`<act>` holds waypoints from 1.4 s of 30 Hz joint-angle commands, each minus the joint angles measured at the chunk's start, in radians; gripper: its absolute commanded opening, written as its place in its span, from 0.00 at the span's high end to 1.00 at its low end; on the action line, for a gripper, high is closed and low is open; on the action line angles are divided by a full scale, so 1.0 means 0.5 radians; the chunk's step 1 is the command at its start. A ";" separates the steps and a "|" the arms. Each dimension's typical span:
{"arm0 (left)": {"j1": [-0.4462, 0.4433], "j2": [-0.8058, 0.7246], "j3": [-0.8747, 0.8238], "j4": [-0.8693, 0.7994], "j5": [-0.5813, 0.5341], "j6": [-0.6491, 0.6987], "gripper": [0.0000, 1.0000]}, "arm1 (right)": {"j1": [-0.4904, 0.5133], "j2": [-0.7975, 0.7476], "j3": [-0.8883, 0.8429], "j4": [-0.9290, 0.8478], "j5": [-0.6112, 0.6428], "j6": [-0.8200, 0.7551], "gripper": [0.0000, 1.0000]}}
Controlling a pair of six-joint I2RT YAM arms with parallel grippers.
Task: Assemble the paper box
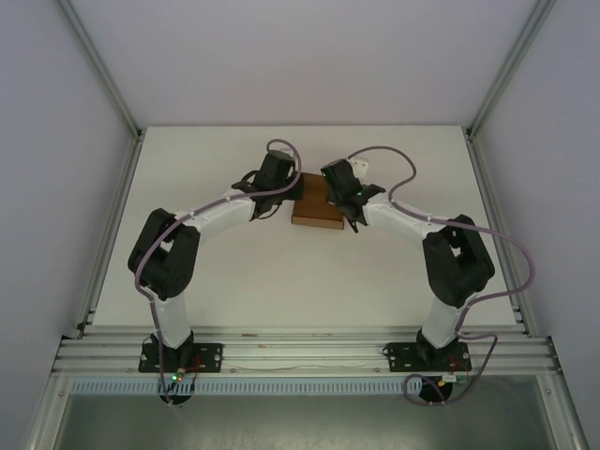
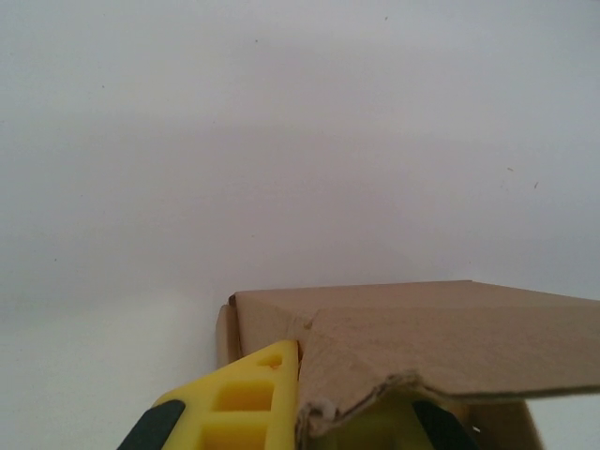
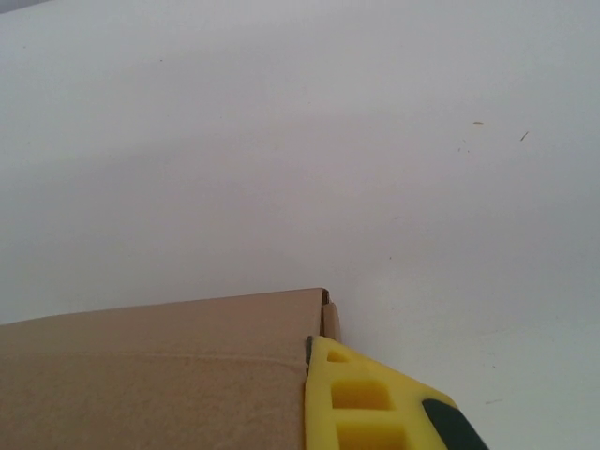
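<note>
The paper box is brown cardboard, folded into a small rectangular shape, and sits at the middle of the white table between my two grippers. My left gripper is at its left end. In the left wrist view a torn-edged flap of the box runs between the yellow fingers, and the left gripper is shut on it. My right gripper is at the box's right end. In the right wrist view the box wall lies against the inner face of one yellow finger. The right gripper is shut on that wall, which hides the other finger.
The white table stretches round the box. White enclosure walls with aluminium posts stand on the left, right and back. The arm bases sit on a rail at the near edge.
</note>
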 commanded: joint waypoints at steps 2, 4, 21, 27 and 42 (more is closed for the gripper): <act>-0.034 0.005 -0.224 0.019 0.040 0.048 1.00 | 0.074 -0.113 -0.190 0.359 0.087 -0.085 1.00; -0.036 -0.046 -0.340 0.118 0.099 0.047 1.00 | 0.101 -0.146 -0.305 0.461 0.141 -0.145 1.00; -0.036 -0.488 -0.597 -0.007 0.284 0.089 0.26 | 0.205 -0.350 -0.807 0.883 0.178 -0.487 1.00; -0.033 -0.815 -0.650 -0.190 0.255 0.064 0.00 | 0.224 -0.337 -0.878 0.944 0.159 -0.560 1.00; 0.258 -0.240 -0.105 -0.448 0.521 -0.129 0.00 | 0.364 -0.287 -1.054 1.184 0.234 -0.763 0.94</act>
